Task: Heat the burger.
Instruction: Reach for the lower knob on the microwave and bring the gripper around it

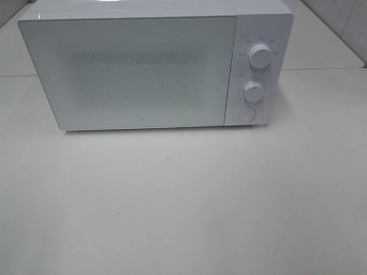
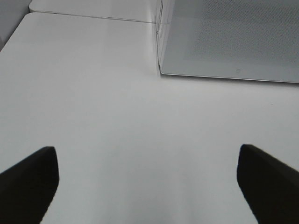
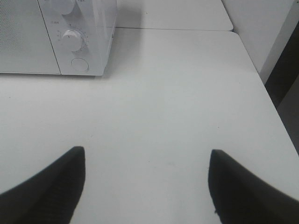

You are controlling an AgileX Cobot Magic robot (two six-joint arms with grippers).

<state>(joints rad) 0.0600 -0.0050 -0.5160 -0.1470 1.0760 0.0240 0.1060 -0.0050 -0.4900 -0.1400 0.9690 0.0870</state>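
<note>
Since the microwave (image 1: 155, 66) stands shut on the bench (image 1: 183, 206), its frosted door (image 1: 132, 74) hides its inside; the burger shows in no view, so it may sit in there, though I cannot tell. The left tool (image 2: 147, 186) and right tool (image 3: 147, 182) both hang spread and empty. A hard push on the round button (image 1: 247, 114) could slide the microwave back; turning a dial (image 1: 253, 90) might run it empty.

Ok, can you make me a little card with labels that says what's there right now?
microwave: white, on the table, door shut
knobs: top knob above lower knob, right of the door
button: round, under the knobs
burger: not in sight
left pincer: open, holding nothing
right pincer: open, holding nothing
</note>
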